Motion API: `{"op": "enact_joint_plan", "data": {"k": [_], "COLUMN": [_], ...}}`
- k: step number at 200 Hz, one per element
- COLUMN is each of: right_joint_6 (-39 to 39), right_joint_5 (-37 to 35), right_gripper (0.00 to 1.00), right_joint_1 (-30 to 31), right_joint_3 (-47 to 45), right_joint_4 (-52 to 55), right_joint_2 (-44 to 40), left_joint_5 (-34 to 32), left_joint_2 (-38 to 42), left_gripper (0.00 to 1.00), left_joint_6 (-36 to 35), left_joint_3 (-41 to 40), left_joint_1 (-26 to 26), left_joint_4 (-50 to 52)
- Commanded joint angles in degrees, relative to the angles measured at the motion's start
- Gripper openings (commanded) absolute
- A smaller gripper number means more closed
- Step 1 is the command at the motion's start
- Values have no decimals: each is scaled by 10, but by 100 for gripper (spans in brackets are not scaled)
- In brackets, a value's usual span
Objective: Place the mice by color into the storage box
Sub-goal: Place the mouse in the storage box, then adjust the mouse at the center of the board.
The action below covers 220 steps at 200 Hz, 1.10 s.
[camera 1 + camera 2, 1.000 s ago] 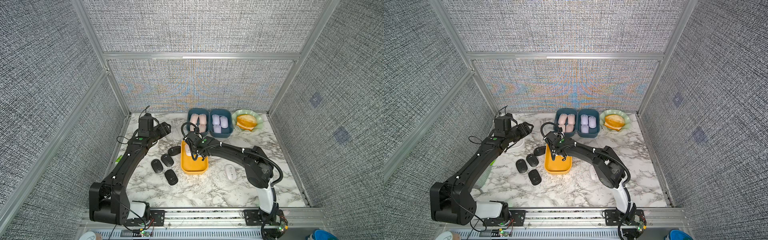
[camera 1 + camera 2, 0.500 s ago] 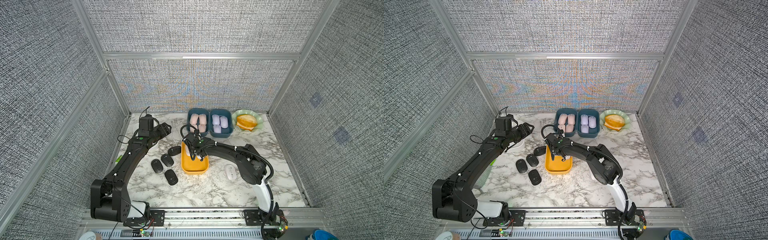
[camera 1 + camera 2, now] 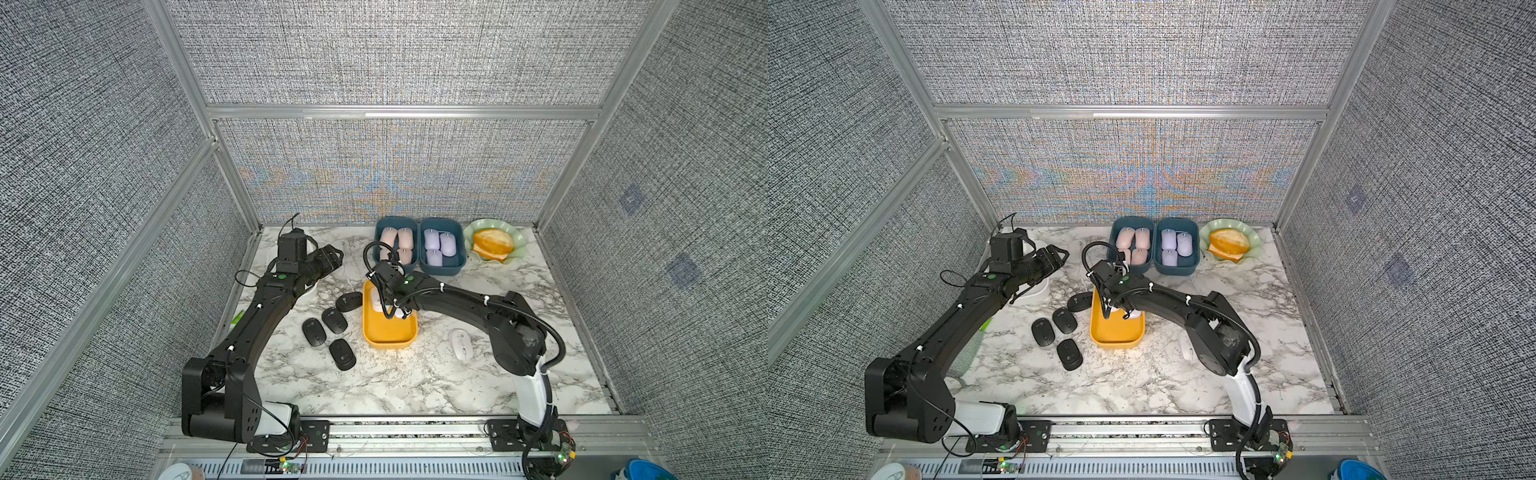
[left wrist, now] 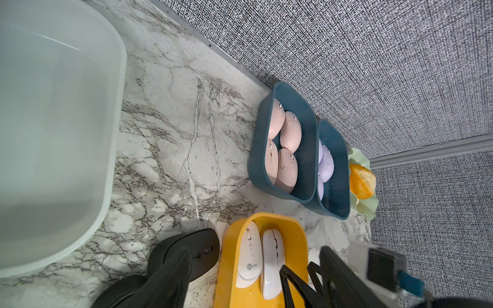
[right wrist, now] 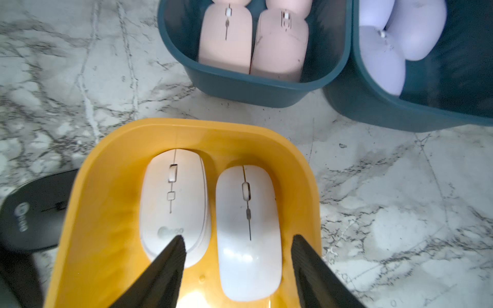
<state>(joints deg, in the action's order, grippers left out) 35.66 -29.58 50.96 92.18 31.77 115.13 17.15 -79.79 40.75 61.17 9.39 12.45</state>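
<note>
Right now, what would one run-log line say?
right claw: open over yellow box | box holds: two white mice | left claw: open, empty

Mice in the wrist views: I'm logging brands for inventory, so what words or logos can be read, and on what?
"Lecoo": on one white mouse in the yellow box, left wrist view.
Logo on the black mouse beside that box: too blurred to read.
Nothing else legible in any view.

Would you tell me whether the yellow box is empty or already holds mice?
Not empty: the yellow box holds two white mice lying side by side, plain in both wrist views.
</note>
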Motion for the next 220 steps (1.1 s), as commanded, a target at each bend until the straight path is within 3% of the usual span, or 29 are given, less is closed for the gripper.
{"op": "enact_joint_plan", "data": {"k": [1,36,70,114,148,220], "right_joint_6": [-22,-2,40,44,32,59], "right_joint_5": [-4,-12,-10,95,188,277], "right_gripper": [66,67,78,86,89,91], "right_joint_1": [-2,-16,-42,-124,-194,-203], "right_joint_3": [-48,-201,-353,-524,-589,-652], "right_joint_4": [-7,10,55,27,-17,-69], "right_joint_2": [-51,-170,-306,-456,-498,-513], "left_joint_5": [30,88,126,140,134,100], "left_joint_2": [-5,-22,-41,-67,-85,-67], "left_gripper": [77,77,77,77,77,77], "left_joint_6": [6,23,18,-5,-26,-37], "left_joint_3": [-4,-10,1,12,29,33], "left_joint_1": [1,16,60,129,159,161], "left_joint_4": [-16,-39,-38,-34,-11,0]}}
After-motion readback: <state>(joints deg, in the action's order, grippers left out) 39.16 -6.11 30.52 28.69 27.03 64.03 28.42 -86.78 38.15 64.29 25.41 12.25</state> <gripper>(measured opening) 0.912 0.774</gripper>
